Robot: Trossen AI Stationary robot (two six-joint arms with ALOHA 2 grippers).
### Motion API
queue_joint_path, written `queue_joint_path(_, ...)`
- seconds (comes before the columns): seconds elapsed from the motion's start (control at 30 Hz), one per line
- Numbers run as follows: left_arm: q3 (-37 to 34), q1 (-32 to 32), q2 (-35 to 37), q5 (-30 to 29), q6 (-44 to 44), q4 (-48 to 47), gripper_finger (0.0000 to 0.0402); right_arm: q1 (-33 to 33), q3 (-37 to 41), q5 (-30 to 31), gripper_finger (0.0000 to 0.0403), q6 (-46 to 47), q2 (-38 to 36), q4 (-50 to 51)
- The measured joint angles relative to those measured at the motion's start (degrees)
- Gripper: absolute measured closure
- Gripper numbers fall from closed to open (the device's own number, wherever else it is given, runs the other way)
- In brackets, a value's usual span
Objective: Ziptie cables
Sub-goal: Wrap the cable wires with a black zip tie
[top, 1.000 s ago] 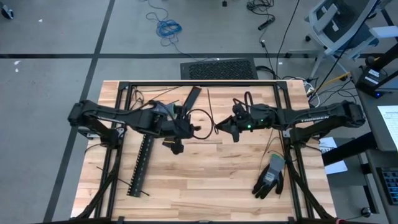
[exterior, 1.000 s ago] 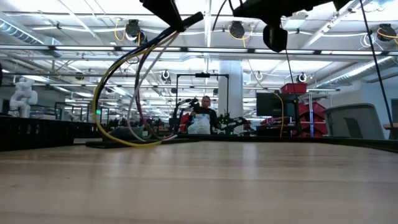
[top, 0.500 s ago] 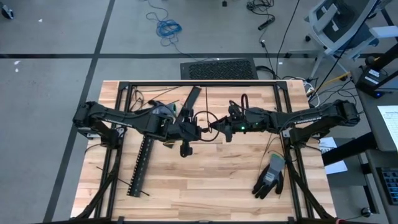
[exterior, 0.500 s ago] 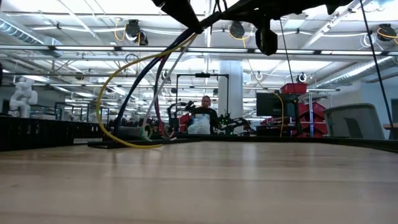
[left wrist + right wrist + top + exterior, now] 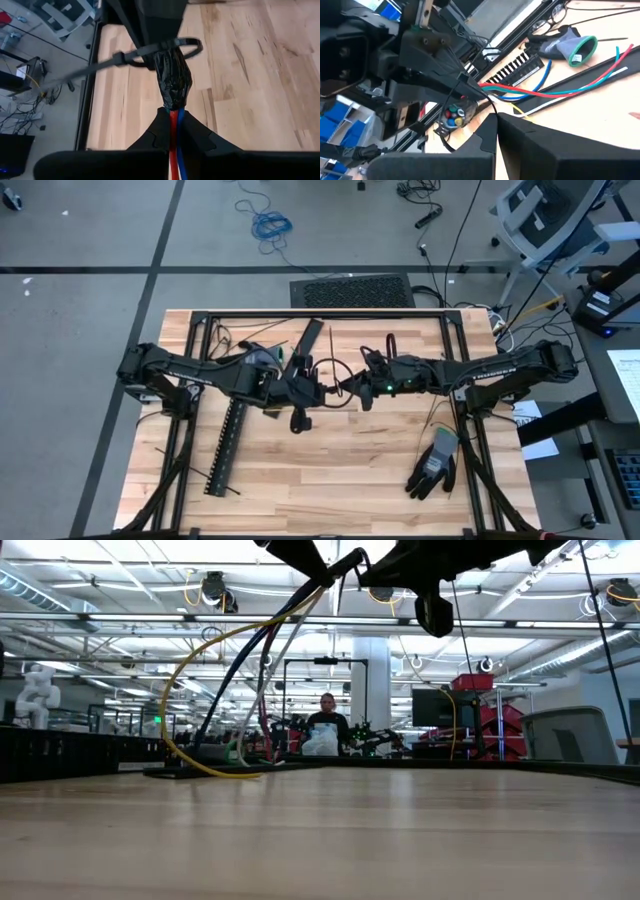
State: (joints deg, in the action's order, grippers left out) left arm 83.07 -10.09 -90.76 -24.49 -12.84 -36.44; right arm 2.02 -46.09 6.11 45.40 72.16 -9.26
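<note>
The cables [image 5: 197,670] are thin blue, red, white and yellow wires with a dark wrapped end [image 5: 172,82]. My left gripper [image 5: 175,120] is shut on them, above the table's middle [image 5: 305,390]. A thin black zip tie [image 5: 167,47] is looped around the dark end. My right gripper [image 5: 496,119] is shut on the zip tie, close to the right of the left gripper [image 5: 352,387]. The wires arc down from the left gripper, and their far ends [image 5: 205,768] lie on the table. My left gripper pinches the wires [image 5: 175,116] between its two fingers, just behind the dark wrapped end. The wires run along the fingers, and the dark end sticks out past the fingertips, lifted clear. The rest hangs slack in an arc to the table. My right gripper pinches the zip tie's thin strip [image 5: 489,109] between its fingertips, coming at it about level from the table's right. The strip runs from the fingertips to the loop [image 5: 462,80] around the cables' end. It is clear of the table.
A grey glove [image 5: 435,465] lies near the table's front right. A black slotted strip [image 5: 228,442] lies at the front left and a black bar [image 5: 306,340] at the back. Loose black zip ties [image 5: 336,345] lie about. A dark metal frame [image 5: 320,317] edges the table.
The two grippers have drawn together: the left toward the table's right edge with the cables' end, the right toward the left edge with the zip tie. Only the right has sunk slightly. The wires' lower ends have stayed on the table.
</note>
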Motion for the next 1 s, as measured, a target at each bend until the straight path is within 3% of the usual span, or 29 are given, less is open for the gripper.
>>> queue_joint_path(0.6, 0.06, 1.83, -1.23, 0.37, -1.15, 2.15, 0.0377, 0.65, -0.83, -0.04, 0.0403, 3.59, 1.22, -2.2)
queue_joint_path(0.77, -0.02, 1.82, -1.92, 1.07, -1.17, 7.0, 0.0377, 0.85, -1.72, -0.02, 0.0403, 4.45, 1.14, 3.39)
queue_joint_path(1.0, -0.02, 1.88, -2.08, 2.17, -1.23, 12.35, 0.0377, 0.87, -2.01, 1.51, 0.0403, 5.02, 1.11, 3.25)
